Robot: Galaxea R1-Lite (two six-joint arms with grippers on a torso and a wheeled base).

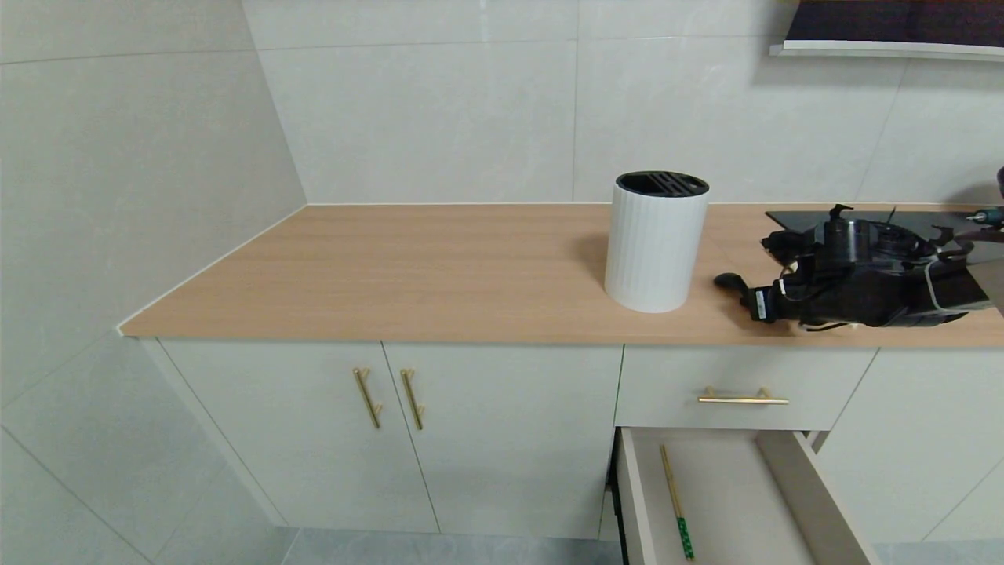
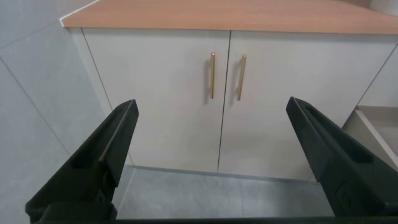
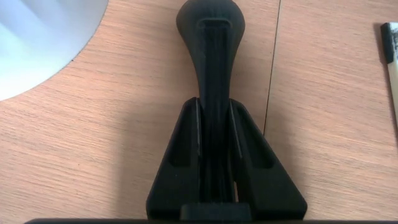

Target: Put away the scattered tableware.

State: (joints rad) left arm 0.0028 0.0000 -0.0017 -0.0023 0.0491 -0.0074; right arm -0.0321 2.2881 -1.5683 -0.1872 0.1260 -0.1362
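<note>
Left gripper (image 2: 210,104), fingers wide apart, low by the cupboard doors (image 2: 168,99). White ribbed holder (image 1: 655,243) upright on the wooden counter (image 1: 431,267). Just right of it, black utensil handle (image 3: 210,25), pinched by right gripper (image 3: 213,102). Below, open drawer (image 1: 808,494) with one green-tipped chopstick (image 1: 674,494) inside.

Showed pale tiled walls (image 1: 423,110), a wood-topped counter (image 1: 408,267) over cream cabinet doors (image 1: 314,455) with brass handles (image 1: 366,398), grey floor (image 1: 439,551) below.

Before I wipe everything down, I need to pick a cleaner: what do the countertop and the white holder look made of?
Countertop: wood-look, probably laminate; matte, even straight grain. White holder: likely matte plastic, ceramic possible; fine vertical ribs, black slotted top.
</note>
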